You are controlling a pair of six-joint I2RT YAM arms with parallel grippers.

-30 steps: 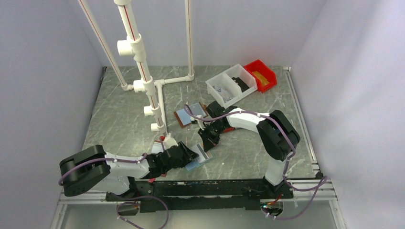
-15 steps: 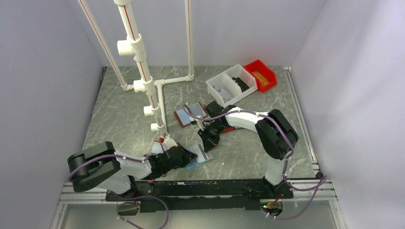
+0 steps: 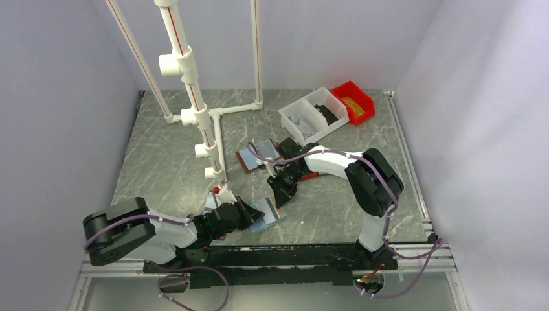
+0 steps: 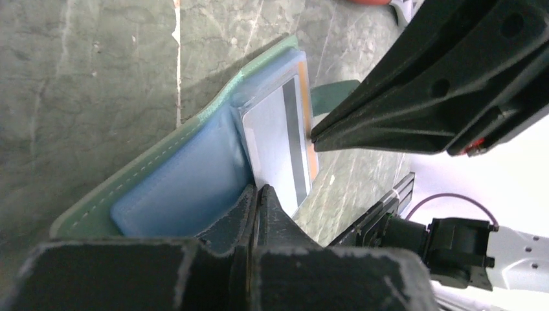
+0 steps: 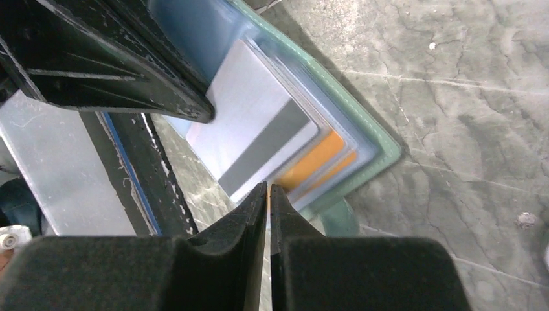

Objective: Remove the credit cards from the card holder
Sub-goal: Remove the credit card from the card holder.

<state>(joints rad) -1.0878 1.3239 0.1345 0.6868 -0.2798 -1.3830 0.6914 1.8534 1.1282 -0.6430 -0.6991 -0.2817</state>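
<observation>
Toward six o'clock on the grey-green marbled tabletop, between pale lilac walls, lay the open mint-edged, blue-panelled card holder, with thin silver and orange credit cards in its pocket. At its nine o'clock the left gripper was pinched shut. At its one o'clock the right gripper showed a bare slit.

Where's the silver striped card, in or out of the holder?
In: silver striped card lies in the card holder's pocket, on top of the orange cards.
</observation>
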